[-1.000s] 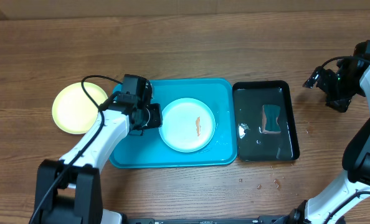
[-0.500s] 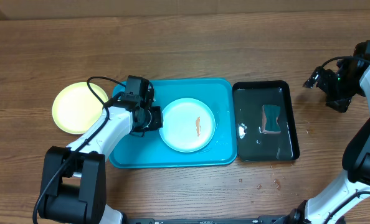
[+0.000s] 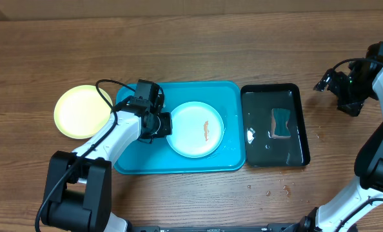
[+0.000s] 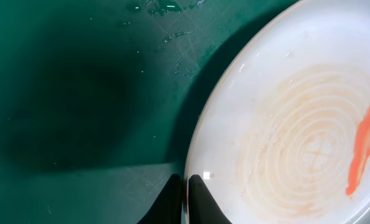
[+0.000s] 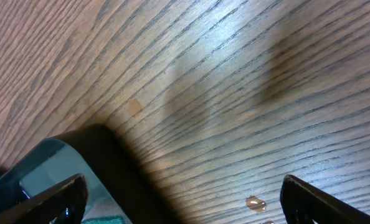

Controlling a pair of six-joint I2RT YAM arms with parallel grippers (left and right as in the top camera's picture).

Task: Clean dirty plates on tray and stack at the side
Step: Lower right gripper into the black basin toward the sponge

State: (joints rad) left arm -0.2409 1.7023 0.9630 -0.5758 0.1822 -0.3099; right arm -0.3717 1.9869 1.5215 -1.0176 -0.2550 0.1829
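A white plate [image 3: 195, 129] with an orange-red smear [image 3: 205, 131] lies in the turquoise tray [image 3: 133, 158]. My left gripper [image 3: 166, 125] is at the plate's left edge. In the left wrist view its black fingertips are pinched together on the rim of the plate [image 4: 297, 137], gripper [image 4: 187, 180] shut, with the smear [image 4: 362, 146] at the right and wet tray floor [image 4: 79, 93] to the left. A pale yellow-green plate [image 3: 82, 111] rests on the table left of the tray. My right gripper [image 3: 338, 90] hovers far right, open and holding nothing [image 5: 185, 199].
A glossy black tray [image 3: 275, 160] holding water and a teal sponge [image 3: 281, 122] stands right of the turquoise tray; its corner [image 5: 110, 168] shows in the right wrist view. Water drops [image 3: 275, 190] dot the wooden table near the front right.
My left gripper has slid slightly right to the plate's edge and its jaws have closed on the rim. The right arm has not moved.
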